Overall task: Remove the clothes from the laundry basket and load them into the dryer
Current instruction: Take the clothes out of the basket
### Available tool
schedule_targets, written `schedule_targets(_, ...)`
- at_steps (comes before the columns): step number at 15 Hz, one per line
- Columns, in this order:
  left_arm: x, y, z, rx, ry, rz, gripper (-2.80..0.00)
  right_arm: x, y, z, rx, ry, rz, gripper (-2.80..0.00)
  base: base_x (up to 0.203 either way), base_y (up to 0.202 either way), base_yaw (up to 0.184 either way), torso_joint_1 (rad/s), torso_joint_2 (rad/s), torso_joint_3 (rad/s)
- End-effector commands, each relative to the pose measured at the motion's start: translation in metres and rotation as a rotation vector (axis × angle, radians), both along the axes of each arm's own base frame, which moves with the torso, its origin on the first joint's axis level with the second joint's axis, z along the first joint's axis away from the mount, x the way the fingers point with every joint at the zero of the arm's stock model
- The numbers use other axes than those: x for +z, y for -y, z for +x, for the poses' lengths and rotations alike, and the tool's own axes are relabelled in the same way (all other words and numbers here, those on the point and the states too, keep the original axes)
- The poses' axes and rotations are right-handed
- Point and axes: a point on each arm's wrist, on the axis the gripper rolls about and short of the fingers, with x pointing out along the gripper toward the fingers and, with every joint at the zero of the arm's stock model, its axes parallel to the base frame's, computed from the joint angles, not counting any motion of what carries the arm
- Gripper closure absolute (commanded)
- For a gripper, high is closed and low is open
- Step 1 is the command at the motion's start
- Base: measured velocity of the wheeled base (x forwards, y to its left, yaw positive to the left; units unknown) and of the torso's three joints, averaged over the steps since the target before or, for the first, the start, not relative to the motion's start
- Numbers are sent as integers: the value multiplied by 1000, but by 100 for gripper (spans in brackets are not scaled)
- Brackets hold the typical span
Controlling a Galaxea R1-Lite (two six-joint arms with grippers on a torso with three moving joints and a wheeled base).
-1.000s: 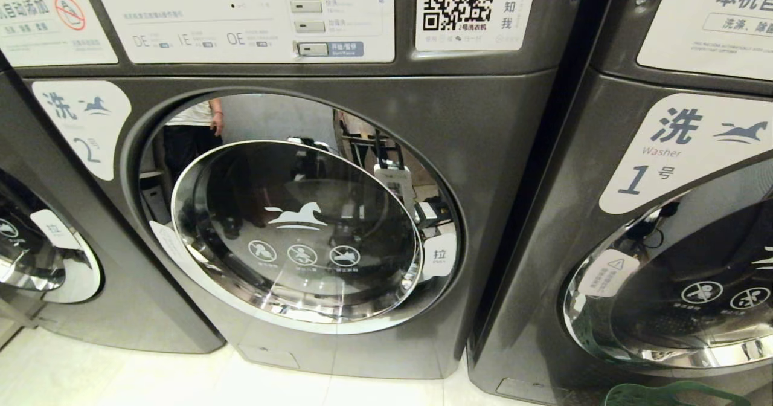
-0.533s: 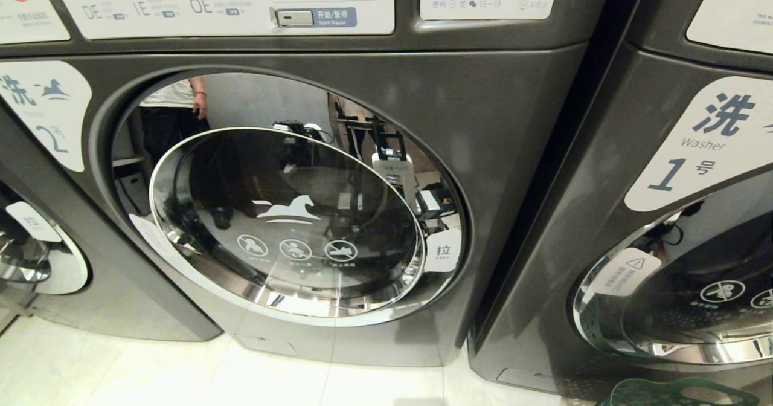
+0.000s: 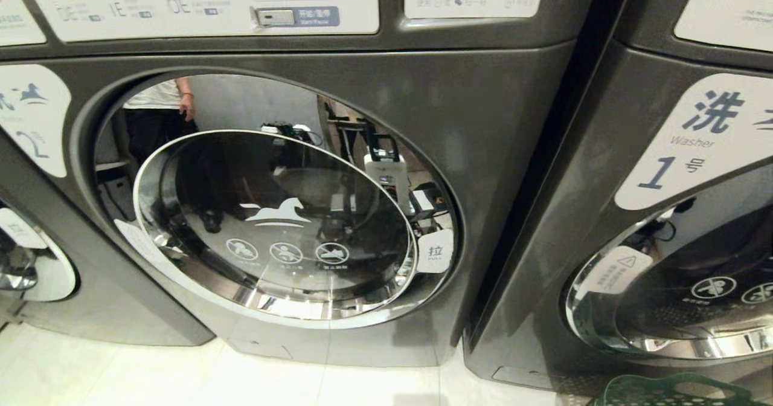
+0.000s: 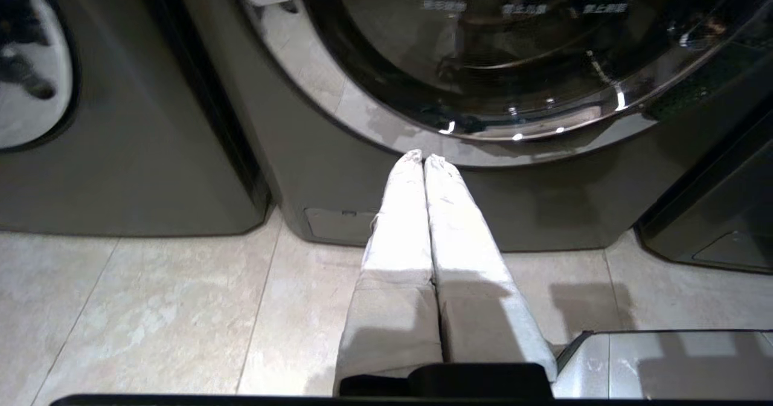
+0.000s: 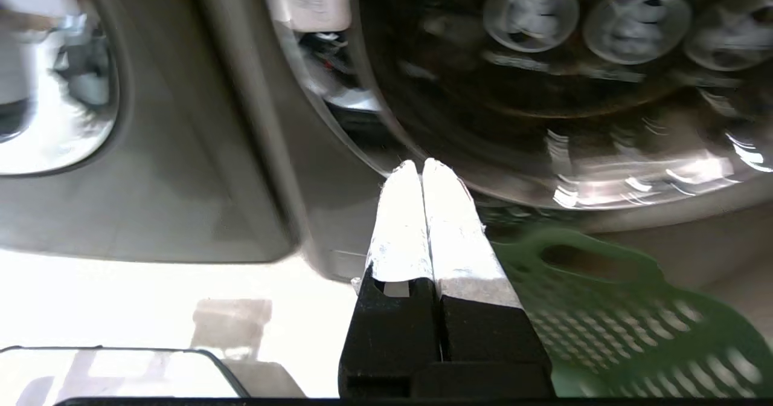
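From the head, the grey machine's round glass door [image 3: 275,225] is shut, a green perforated laundry basket [image 3: 664,391] low at right on pale floor tiles [image 3: 121,376]. Left tool [image 4: 424,159] hangs closed, empty, before that door. Right tool [image 5: 421,163] is closed, empty, beside the basket [image 5: 610,309].

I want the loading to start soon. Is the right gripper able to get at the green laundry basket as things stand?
Probably yes: the right gripper, shut and empty, hangs beside the green laundry basket with nothing between them; it must open first.
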Motion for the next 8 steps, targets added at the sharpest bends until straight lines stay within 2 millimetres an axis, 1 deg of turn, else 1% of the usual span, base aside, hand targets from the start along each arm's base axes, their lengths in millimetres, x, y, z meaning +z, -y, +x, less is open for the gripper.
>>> schedule_targets(1,0,0,0,1,0,0,0,0,0,0,-1,-2,0,0,2,7,-127,2,2,0)
schedule_targets(8,0,0,0,1,0,-9,0,0,0,0,1,0,-4,0,1,8,-177,3,4,3)
